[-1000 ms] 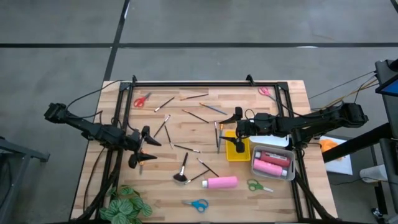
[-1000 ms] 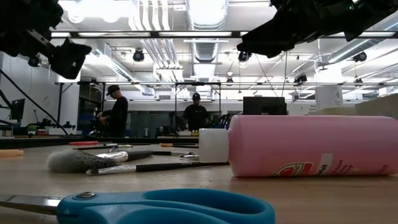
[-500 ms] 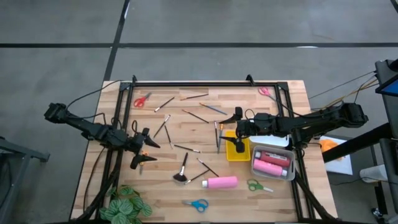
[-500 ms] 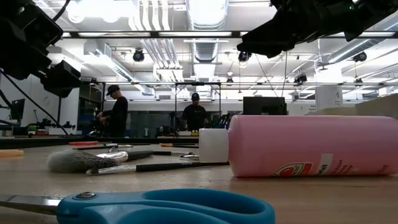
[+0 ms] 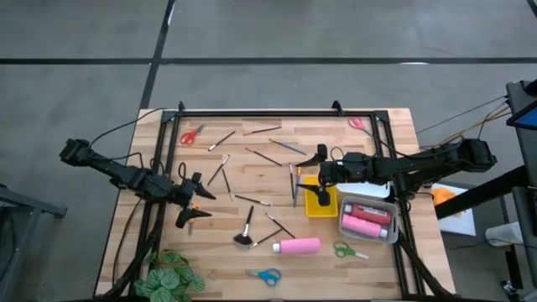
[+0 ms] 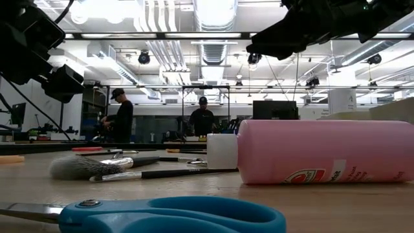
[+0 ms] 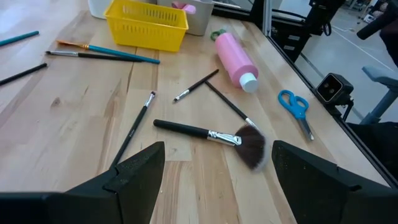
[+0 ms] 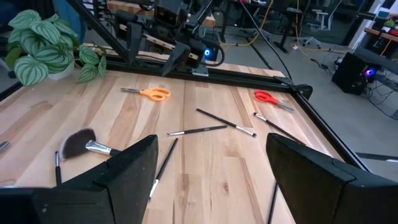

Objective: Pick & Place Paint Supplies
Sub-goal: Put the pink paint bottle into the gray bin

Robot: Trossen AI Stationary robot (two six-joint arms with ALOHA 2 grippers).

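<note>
- Left of centre in the high view, the left gripper (image 5: 186, 205) hangs open and empty over the surface (image 5: 252, 252); at centre right, the right gripper (image 5: 321, 176) spreads its fingers over the yellow tray (image 5: 320, 205), likely a drop-off spot.
- Left wrist view: fluffy black brush (image 7: 214, 135) lies loose at centre, pink bottle (image 7: 236, 53) above it.
</note>
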